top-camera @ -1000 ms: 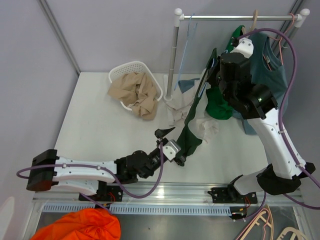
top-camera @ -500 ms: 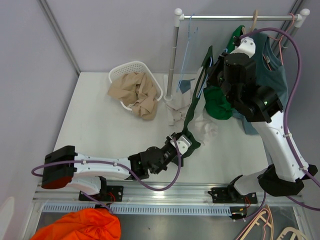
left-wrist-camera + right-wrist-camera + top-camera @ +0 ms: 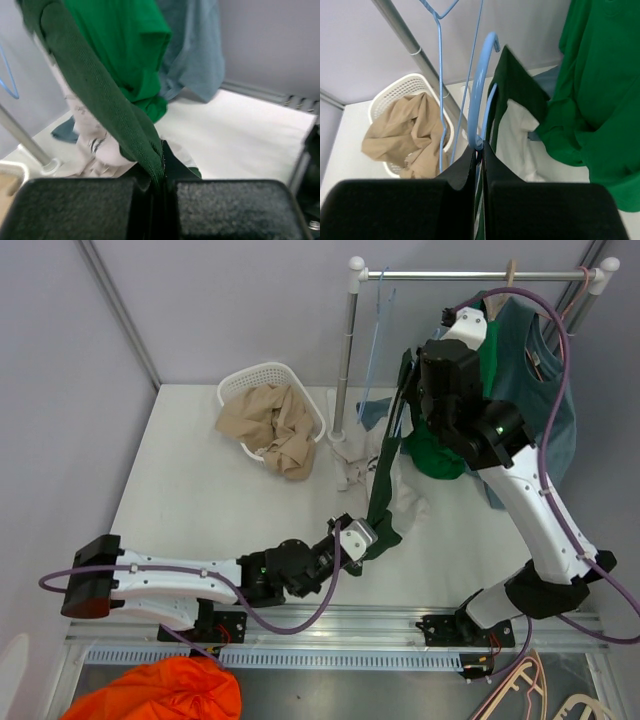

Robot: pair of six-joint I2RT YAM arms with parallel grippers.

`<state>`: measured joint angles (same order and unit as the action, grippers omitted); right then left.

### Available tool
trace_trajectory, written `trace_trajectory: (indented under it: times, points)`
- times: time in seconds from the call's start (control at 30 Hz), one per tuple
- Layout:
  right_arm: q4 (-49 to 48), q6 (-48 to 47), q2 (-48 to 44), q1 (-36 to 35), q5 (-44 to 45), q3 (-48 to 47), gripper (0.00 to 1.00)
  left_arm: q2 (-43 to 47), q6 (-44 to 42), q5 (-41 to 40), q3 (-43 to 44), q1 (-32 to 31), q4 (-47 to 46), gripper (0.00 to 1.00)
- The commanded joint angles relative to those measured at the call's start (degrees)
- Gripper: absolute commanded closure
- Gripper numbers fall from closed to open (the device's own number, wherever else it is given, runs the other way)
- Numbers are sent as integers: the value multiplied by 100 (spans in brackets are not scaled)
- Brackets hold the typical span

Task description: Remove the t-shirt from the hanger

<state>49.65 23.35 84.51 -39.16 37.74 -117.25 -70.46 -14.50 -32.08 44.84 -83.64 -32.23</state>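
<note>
Two clamps: left end effector (image 3: 159, 184) pinches green t-shirt (image 3: 92, 87), right end effector (image 3: 479, 156) pinches blue hanger (image 3: 479, 85)

The basket (image 3: 232, 380) sat at the back left of the table (image 3: 200, 490) with a cloth (image 3: 272, 425) in it, the rack upright (image 3: 347, 350) just to its right and a crumpled heap (image 3: 352, 468) at the upright's foot. Garments (image 3: 545, 390) hung from the rail (image 3: 430, 275) at the back right. The t-shirt (image 3: 381, 475) slanted from the hanger (image 3: 479, 90) pinched in the right gripper (image 3: 479, 150), beside the upright, down to the left gripper (image 3: 358, 538) clamped on it near the front edge.
</note>
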Motion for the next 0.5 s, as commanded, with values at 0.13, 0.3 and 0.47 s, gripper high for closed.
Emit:
trace_trajectory:
  times: [0.13, 0.3, 0.47]
  points:
    - [-711, -621, 434, 127, 700, -517, 100, 234, 553, 193, 368, -828, 270, 99]
    - [-1026, -964, 663, 250, 928, -606, 100, 102, 756, 0, 429, -1312, 278, 99]
    - [-1115, -1166, 865, 523, 876, -729, 100, 251, 782, 113, 587, -1761, 533, 99]
